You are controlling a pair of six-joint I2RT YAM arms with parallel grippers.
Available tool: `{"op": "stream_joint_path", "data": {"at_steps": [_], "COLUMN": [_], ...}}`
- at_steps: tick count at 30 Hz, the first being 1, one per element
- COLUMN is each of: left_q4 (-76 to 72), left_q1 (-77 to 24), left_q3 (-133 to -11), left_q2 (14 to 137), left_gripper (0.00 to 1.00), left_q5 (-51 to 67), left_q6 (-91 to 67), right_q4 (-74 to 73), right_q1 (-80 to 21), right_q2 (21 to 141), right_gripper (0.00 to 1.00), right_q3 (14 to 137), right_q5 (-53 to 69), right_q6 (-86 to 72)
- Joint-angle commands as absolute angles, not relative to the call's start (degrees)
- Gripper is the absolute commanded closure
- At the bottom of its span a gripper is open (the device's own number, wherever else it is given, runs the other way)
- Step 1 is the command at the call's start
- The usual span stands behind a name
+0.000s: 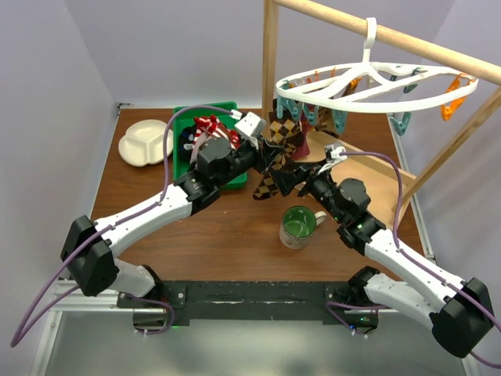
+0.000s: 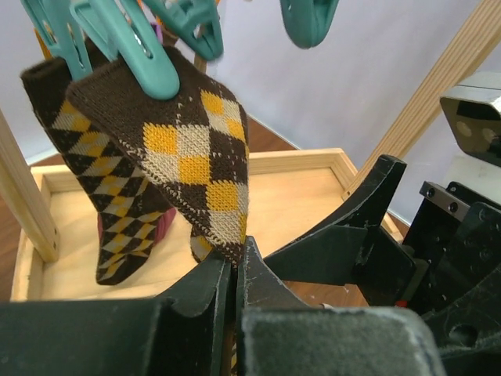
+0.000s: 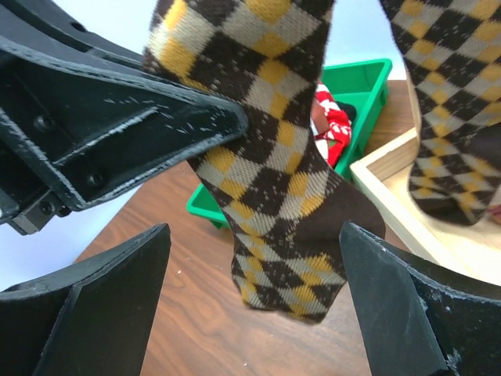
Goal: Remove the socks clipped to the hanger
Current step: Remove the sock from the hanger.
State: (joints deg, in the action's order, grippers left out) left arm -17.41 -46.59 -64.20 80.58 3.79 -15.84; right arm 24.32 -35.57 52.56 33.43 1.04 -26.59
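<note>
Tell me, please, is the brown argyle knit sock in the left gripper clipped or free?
Clipped: a teal plastic clip pinches the sock's top.

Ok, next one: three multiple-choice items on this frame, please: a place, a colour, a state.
1. The red-and-white striped sock lies: A on the white plate; B in the green bin; C in the wooden tray.
2. The clip holding the argyle sock is: A orange; B white; C teal.
3. The right end effector is: A shut on the mug; B shut on the argyle sock; C open.
Answers: B, it shows inside the bin; C, the wrist view shows teal plastic; C, its fingers stand wide either side of the sock.
</note>
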Motion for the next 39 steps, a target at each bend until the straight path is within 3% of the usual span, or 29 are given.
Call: {"op": "stream_joint_path", "data": {"at_steps": [1,12,22,39], "left_q4": [-17.49,-11.78,-11.34,-10.72], "left_q1": [-47.11,-47.46,-48.16,-48.96], "left_q3": [-65.04,-69.17,-67.68,-69.26], "left_q2": [81.12,85.34,85.78,86.84], "left_gripper": [1.00,1.00,1.00,1.00], "left_q5": [4.75,2.20,-1.40,-2.64], "left_q6": [-18.81,-21.53,-22.24,-21.09], "right_q4": [32.08,35.34,29.18,30.84], "right_q1": [-35.42,-35.42,-35.25,-35.07], "right_q2": [52.38,53.00,50.09,68.72], "right_gripper": [0.06,0.07,0.09,0.15], "right_q3": [32.52,31.29,34.89,50.89], "right_q5": [-1.48,-2.63,-15.46,-13.80], "right_q6": [-23.56,-21.89,-27.50,-30.32]}}
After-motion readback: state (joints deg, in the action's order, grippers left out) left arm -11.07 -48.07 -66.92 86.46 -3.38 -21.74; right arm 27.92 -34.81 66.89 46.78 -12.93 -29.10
